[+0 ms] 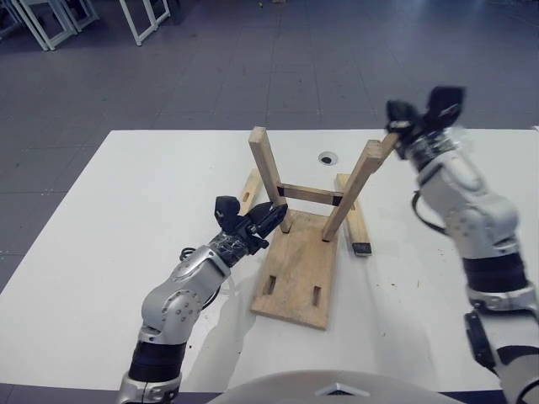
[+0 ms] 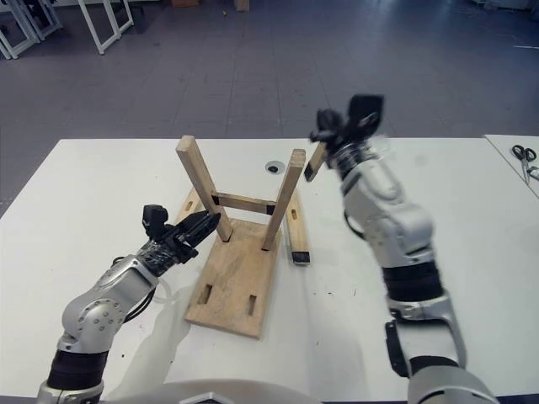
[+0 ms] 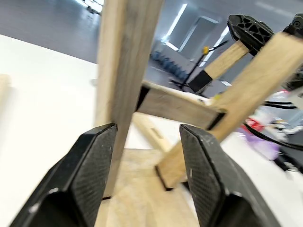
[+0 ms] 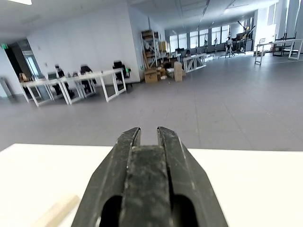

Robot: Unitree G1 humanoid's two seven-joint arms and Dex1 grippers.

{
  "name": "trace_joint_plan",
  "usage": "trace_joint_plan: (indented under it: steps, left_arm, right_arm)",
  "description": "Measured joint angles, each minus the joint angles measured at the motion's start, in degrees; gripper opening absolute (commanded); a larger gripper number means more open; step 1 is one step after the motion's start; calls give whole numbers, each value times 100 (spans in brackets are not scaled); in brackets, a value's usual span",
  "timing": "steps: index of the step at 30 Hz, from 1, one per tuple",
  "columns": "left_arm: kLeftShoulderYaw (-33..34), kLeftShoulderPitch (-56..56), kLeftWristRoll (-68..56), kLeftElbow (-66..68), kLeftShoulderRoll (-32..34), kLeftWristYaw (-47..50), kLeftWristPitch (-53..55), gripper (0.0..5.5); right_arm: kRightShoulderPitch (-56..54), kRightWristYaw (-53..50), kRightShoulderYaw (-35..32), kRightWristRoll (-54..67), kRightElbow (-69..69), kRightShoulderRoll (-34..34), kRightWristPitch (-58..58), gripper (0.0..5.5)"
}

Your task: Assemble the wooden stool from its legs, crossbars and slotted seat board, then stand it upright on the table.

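The slotted seat board (image 1: 296, 269) lies flat on the white table (image 1: 126, 219). Two legs (image 1: 268, 172) (image 1: 354, 189), joined by a crossbar (image 1: 310, 194), stand in its far slots. My left gripper (image 1: 274, 215) is open partway up the left leg, and in the left wrist view that leg (image 3: 125, 71) rises just beyond one of the fingers (image 3: 90, 175). My right gripper (image 2: 333, 133) is raised by the top of the right leg, shut on a short wooden piece with a dark end (image 2: 316, 162).
Two more wooden legs lie on the table beside the board: one behind the frame on the left (image 1: 250, 187), one on the right (image 1: 357, 223). A round cable hole (image 1: 328, 157) sits at the far middle. Scissors (image 2: 524, 153) lie on a neighbouring table.
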Motion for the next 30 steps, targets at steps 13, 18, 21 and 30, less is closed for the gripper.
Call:
trace_joint_plan:
  steps: [13, 18, 21, 30]
  left_arm:
    - [126, 4, 738, 185, -549, 36, -189, 244]
    - [154, 160, 893, 179, -704, 39, -266, 244]
    - [158, 177, 941, 179, -769, 36, -294, 244]
    - [165, 170, 1079, 187, -799, 12, -293, 244]
  right_arm:
    - [74, 253, -677, -1082, 118, 688, 239, 42]
    - [-852, 297, -1233, -1035, 74, 689, 584, 42]
    - [-939, 392, -1394, -1110, -47, 688, 629, 42]
    - [355, 543, -1470, -1423, 732, 1246, 859, 42]
